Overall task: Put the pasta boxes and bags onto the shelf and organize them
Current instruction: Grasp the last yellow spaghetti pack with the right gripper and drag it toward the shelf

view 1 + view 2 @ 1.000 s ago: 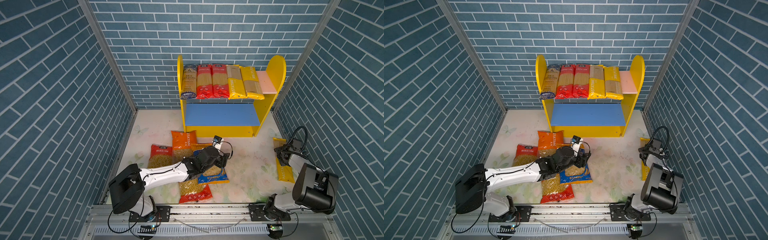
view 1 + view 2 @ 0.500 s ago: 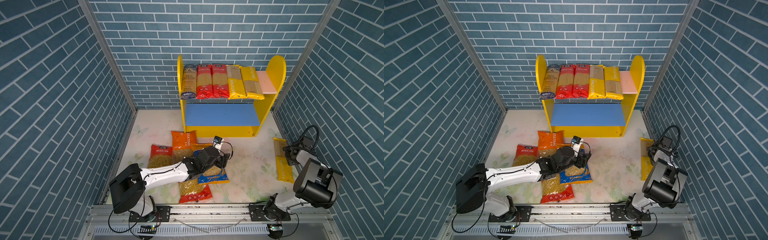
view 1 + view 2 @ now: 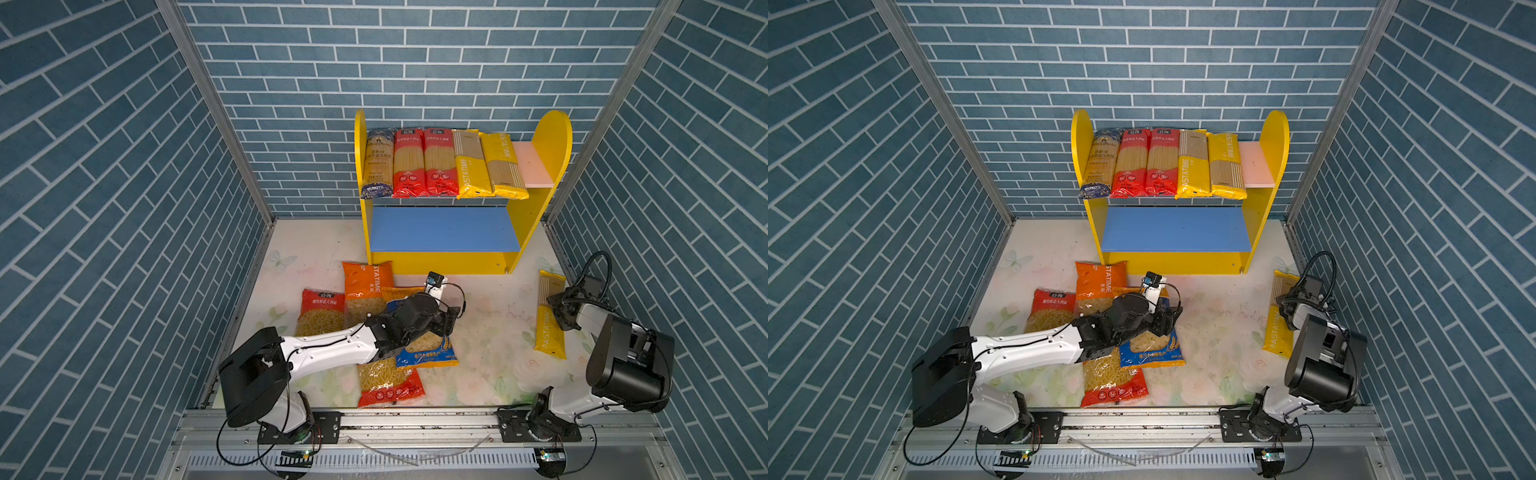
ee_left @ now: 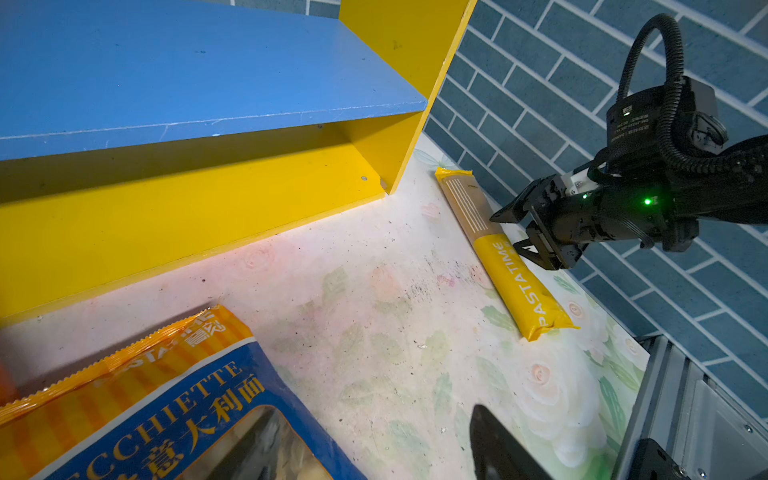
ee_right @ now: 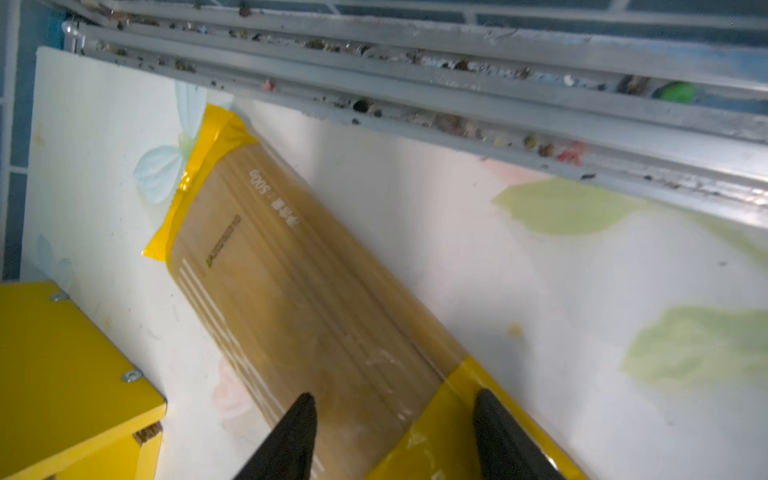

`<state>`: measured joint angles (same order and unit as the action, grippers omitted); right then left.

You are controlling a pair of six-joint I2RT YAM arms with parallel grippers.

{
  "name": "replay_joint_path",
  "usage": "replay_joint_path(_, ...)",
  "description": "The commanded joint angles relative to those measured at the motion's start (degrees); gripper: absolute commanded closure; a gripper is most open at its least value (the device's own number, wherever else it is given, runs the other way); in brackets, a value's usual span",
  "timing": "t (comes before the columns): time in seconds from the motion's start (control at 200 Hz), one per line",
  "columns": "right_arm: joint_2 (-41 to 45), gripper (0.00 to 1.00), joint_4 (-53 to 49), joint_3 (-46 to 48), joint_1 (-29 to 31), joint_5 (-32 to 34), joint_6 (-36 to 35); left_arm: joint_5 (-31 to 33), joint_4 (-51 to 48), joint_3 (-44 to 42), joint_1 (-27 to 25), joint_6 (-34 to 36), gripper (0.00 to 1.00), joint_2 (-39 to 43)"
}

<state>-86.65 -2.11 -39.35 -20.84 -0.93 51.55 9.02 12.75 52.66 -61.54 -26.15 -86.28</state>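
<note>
Right gripper (image 5: 395, 415): we see it back over the middle of the yellow spaghetti pack (image 3: 549, 332) after a brief swing toward the side wall (image 3: 631, 249); its fingers are spread and it grasps nothing.
Yellow spaghetti pack: flat on the desk (image 3: 490, 332), beside that wall, apart from the shelf (image 3: 555, 137).
Left gripper (image 3: 449, 322): unmoved, released, poised at the edge of the blue-yellow bag (image 3: 428, 355).
Shelf: five long packs (image 3: 436, 162) fill most of the pink upper board (image 3: 534, 166); the blue lower board (image 3: 444, 228) is bare.
Meaning: we judge the return a fresh approach. This sixth long pack suits the pink board's free end, and four wide bags (image 3: 365, 286) remain.
</note>
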Motion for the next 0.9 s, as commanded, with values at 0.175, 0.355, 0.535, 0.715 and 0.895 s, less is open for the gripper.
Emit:
replay_joint_path(0.175, 5.4, 0.40, -7.1, 8.9, 7.2, -2.2, 1.1, 0.0, 1.2, 0.3, -0.3, -0.4, 0.28, -1.8)
replay_joint_path(0.355, 9.1, 0.41, -8.8, 11.5, 13.4, -1.9, 2.9, -1.7, 1.3, 2.2, -0.3, -1.1, 0.28, -3.9)
replay_joint_path(0.535, 13.0, 0.40, -13.6, 8.3, 14.7, 2.4, -1.4, -1.5, 1.0, 1.8, -0.3, -1.4, 0.28, -3.8)
replay_joint_path(0.715, 9.7, 0.38, -13.0, 6.1, 13.1, 4.5, -4.0, -0.8, 0.6, 0.8, -0.3, -1.6, 0.28, -2.9)
replay_joint_path(0.895, 6.9, 0.40, -9.8, 9.2, 15.1, 0.4, -1.2, -0.1, 1.4, -0.3, -0.3, -2.1, 0.28, -2.1)
